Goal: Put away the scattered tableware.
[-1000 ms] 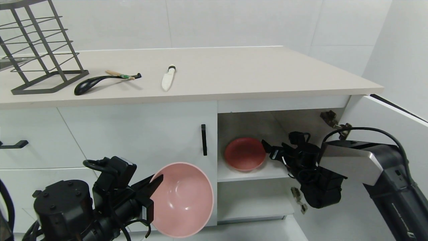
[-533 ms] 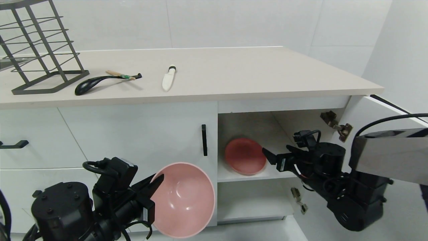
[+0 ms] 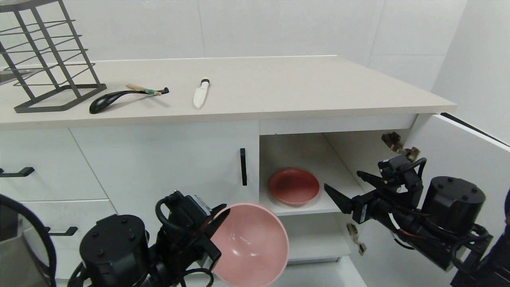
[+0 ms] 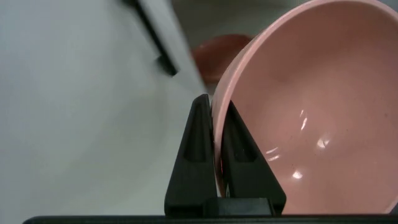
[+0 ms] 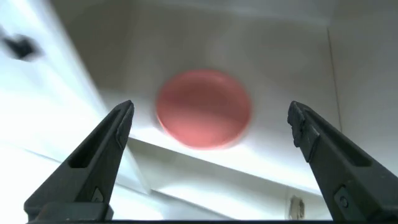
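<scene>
My left gripper (image 3: 217,231) is shut on the rim of a pink bowl (image 3: 251,243), held tilted low in front of the cabinet doors; the left wrist view shows its fingers (image 4: 199,155) pinching the bowl (image 4: 311,118) wall. A red bowl (image 3: 294,186) sits on the upper shelf (image 3: 314,205) of the open cabinet. My right gripper (image 3: 350,187) stands open just outside the cabinet, to the right of the red bowl (image 5: 204,109), with nothing between its fingers. On the countertop (image 3: 279,87) lie a black ladle (image 3: 113,97), chopsticks (image 3: 142,89) and a white knife (image 3: 200,94).
A dark wire rack (image 3: 44,59) stands at the counter's far left. The cabinet's right door (image 3: 458,147) hangs open beside my right arm. The left door with its black handle (image 3: 242,166) is closed. A lower shelf (image 3: 310,247) lies beneath the red bowl.
The right gripper has drawn back out of the cabinet, away from the red bowl, which stays on the shelf. The left gripper with the pink bowl has shifted right, toward the cabinet opening.
</scene>
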Tool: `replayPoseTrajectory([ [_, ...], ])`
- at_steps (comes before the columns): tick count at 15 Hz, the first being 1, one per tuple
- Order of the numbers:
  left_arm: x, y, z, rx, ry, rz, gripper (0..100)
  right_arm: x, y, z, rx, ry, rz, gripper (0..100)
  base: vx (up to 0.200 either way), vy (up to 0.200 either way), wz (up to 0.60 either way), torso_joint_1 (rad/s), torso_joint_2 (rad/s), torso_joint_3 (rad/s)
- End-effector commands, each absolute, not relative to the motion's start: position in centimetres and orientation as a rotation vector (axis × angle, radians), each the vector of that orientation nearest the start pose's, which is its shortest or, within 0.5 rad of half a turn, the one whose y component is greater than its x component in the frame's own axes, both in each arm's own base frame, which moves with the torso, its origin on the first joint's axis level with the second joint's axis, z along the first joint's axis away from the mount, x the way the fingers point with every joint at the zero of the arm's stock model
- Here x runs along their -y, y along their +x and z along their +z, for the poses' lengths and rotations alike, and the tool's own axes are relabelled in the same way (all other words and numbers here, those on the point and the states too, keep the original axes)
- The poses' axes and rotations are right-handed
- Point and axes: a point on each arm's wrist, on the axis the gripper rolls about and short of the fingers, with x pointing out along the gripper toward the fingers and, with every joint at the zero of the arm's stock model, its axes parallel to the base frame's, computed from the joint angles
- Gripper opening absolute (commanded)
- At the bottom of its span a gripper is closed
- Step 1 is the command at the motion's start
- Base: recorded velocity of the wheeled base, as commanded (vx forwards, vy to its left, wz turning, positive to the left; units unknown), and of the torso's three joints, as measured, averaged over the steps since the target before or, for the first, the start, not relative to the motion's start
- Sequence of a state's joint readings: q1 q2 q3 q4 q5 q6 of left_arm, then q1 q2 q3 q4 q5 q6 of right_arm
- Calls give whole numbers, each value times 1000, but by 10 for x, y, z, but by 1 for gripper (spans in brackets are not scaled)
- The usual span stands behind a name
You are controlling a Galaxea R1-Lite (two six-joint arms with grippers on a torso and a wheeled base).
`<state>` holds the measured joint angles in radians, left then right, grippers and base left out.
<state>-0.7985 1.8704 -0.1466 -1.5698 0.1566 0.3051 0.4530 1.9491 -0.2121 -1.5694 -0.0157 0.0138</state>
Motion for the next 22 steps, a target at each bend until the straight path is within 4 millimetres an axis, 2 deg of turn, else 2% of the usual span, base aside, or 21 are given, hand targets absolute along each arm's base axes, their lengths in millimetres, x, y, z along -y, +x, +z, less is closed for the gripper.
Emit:
replayPoseTrajectory([
  [1, 195, 171, 77, -37, 375, -724, 0, -109, 223, 89, -126, -16, 440, 100, 0, 0, 0, 0, 0, 0],
  [6, 231, 194, 66, 17, 401, -735, 0, -105, 216, 87, -150, -33, 438, 100, 0, 0, 0, 0, 0, 0],
  [10, 241, 203, 61, 44, 434, -732, 0, -105, 214, 86, -154, -35, 439, 100, 0, 0, 0, 0, 0, 0],
  [12, 247, 212, 51, 30, 445, -699, 0, -103, 211, 93, -125, -30, 440, 100, 0, 0, 0, 0, 0, 0],
  [14, 260, 224, 49, 63, 456, -657, 0, -103, 210, 98, -103, -37, 442, 100, 0, 0, 0, 0, 0, 0],
  [16, 269, 231, 45, 83, 470, -649, 0, -102, 209, 98, -103, -37, 442, 100, 0, 0, 0, 0, 0, 0],
  [20, 299, 253, 37, 150, 427, -638, 0, -101, 202, 94, -126, -44, 451, 100, 0, 0, 0, 0, 0, 0],
  [22, 305, 257, 40, 173, 408, -636, 0, -101, 201, 92, -138, -47, 451, 100, 0, 0, 0, 0, 0, 0],
])
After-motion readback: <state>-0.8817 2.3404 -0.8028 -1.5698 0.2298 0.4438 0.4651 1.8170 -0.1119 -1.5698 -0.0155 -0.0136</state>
